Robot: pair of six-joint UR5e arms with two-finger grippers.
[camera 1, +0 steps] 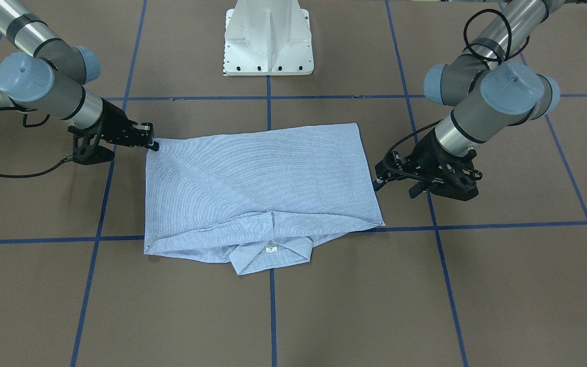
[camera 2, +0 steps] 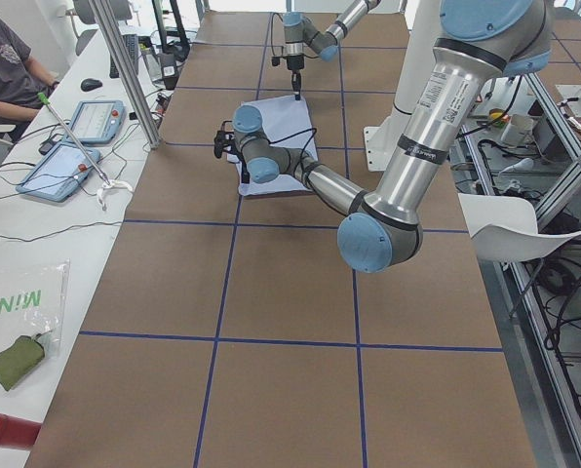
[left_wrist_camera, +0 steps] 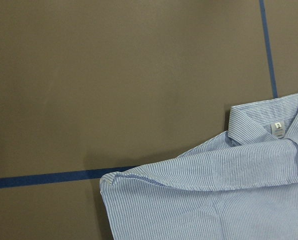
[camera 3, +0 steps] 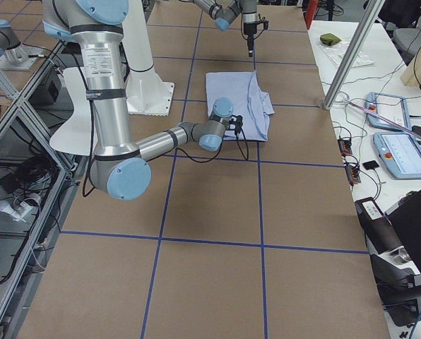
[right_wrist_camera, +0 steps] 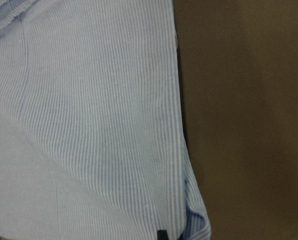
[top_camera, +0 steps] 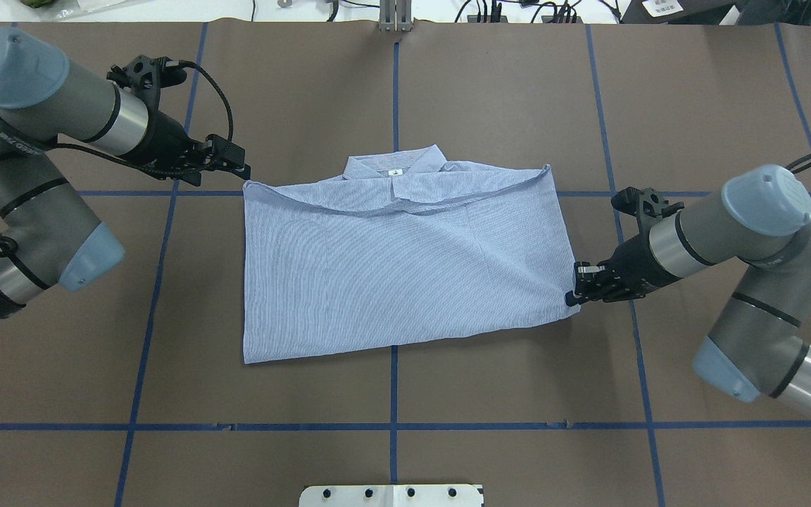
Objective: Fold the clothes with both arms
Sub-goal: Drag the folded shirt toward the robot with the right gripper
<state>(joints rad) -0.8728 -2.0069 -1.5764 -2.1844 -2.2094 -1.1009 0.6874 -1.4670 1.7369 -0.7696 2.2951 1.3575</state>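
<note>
Brown surface (top_camera: 518,91) stretches wide around the striped shirt (top_camera: 391,274) on every side. The shirt lies folded to a rough rectangle at the middle, its collar (top_camera: 391,165) poking past the far edge. My right hand (top_camera: 573,294) is clenched on the near right corner, the cloth creased toward it. My left hand (camera 1: 394,184) is spread apart just beside the far left corner, off the cloth.
</note>
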